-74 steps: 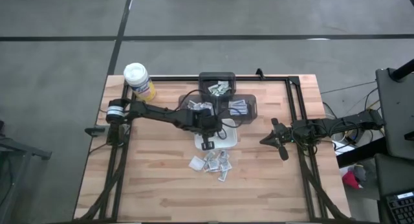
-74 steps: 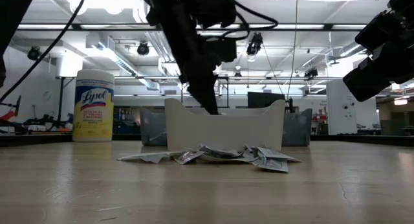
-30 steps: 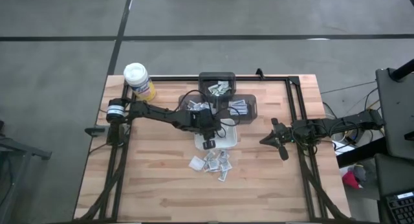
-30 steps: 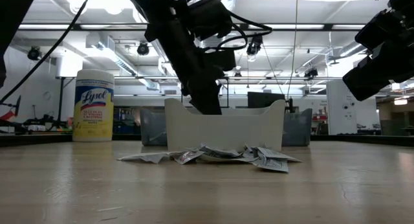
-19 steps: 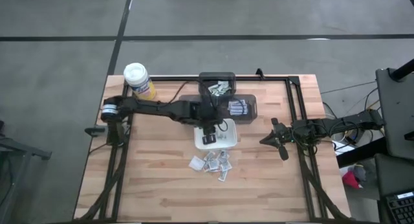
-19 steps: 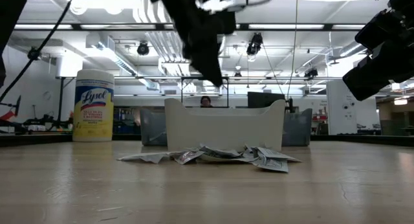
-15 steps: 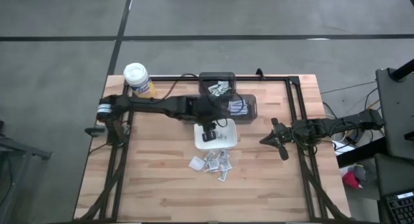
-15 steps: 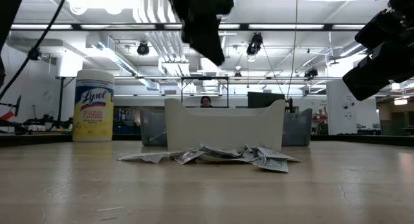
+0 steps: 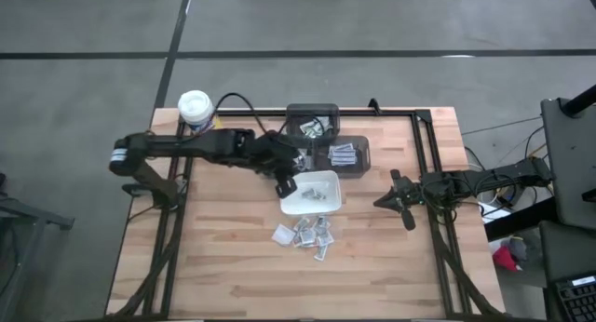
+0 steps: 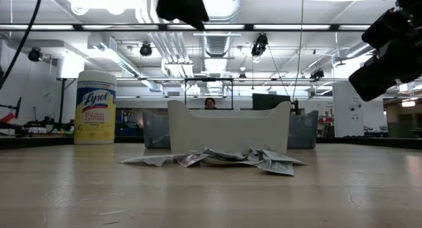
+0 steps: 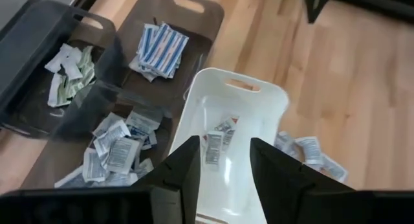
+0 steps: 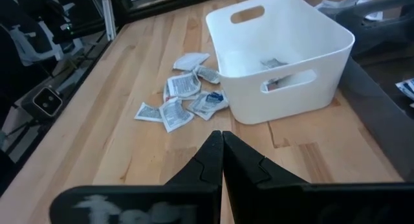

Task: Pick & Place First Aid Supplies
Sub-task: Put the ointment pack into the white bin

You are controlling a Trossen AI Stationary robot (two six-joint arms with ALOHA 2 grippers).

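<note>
Packets (image 9: 304, 234) of first aid supplies are lying flat in a loose heap toward the middle of the bench (image 9: 214, 257), just in front of the white dish (image 9: 324, 204); their long axes are pointing in mixed directions. A few more packets are resting inside the dish (image 11: 216, 138), as the left wrist view is showing, with the clearest one lying lengthwise along the dish. That view is also revealing sorted packets in the dark trays (image 11: 162, 39) behind the dish, which the low view is hiding behind the dish wall. The left gripper (image 9: 287, 184) is hanging raised beside the dish's left rim, its arm stretching in from the bench's left edge; its jaws are standing parted and holding nothing. The right gripper (image 9: 399, 202) is waiting near the right edge, its fingers (image 12: 213, 159) pressed together and empty, pointing toward the dish. A yellow canister (image 9: 197, 111) is standing at the rear left corner.
</note>
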